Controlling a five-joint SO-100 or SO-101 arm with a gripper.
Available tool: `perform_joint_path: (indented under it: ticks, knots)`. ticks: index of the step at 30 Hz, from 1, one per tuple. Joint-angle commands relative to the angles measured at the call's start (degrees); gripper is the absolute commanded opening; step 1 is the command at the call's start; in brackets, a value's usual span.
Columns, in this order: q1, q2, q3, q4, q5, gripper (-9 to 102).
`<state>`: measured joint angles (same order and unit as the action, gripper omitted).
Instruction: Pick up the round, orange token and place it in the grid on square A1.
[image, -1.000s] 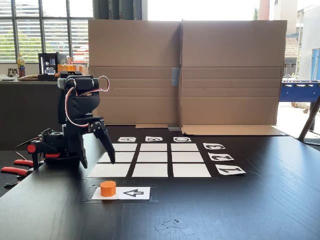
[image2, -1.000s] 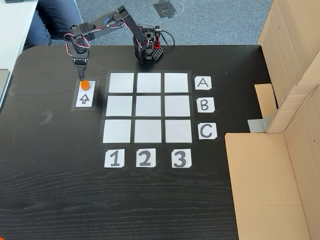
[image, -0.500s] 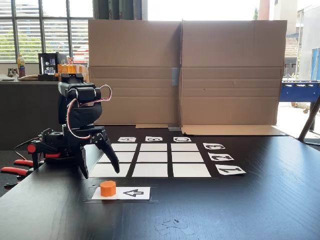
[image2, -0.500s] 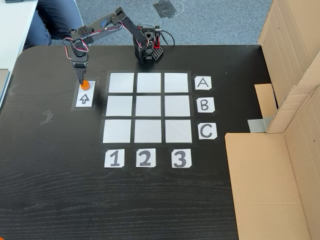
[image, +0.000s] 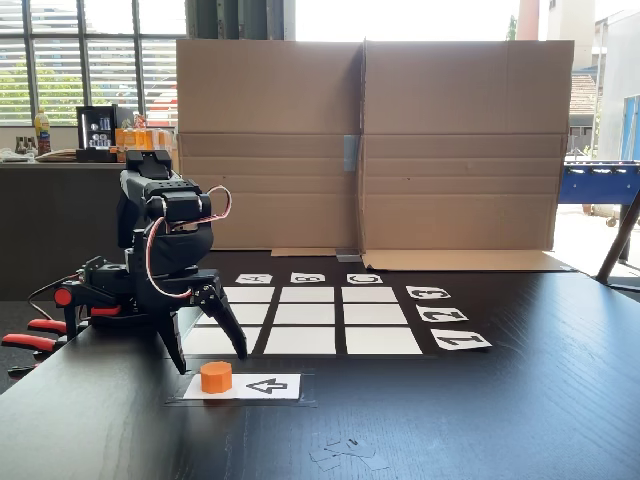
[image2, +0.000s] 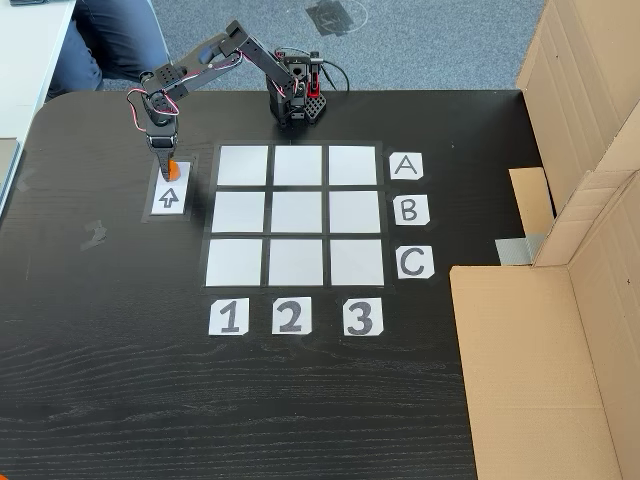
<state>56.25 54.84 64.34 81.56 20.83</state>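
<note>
The gripper hangs spread just above the orange token, at 9 o'clock of the grid

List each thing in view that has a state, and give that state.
Claw: open, fingers spread on either side above the token, not gripping.
Token: upright on the arrow card, not yet lifted.
Grid: all nine cells bare.
A1: bare, no token on it.
Cardboard box: opened out, standing as a screen behind the grid.
</note>
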Motion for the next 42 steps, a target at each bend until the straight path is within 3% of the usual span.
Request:
perform_joint_path:
  ticks: [1,19,26,33,42]
  knots:
    - [-1.1,0.2,-2.5,-0.8,-0.4,33]
    - [-2.5,-1.3,-2.5,-1.8,-0.7,31]
    - [-2.6,-1.6,-2.5,-1.9,-1.0,25]
    - [-2.6,-1.8,-2.9,-2.2,-1.0,11]
    - [-2.3,-1.1,-3.2,-2.2,-1.0,5]
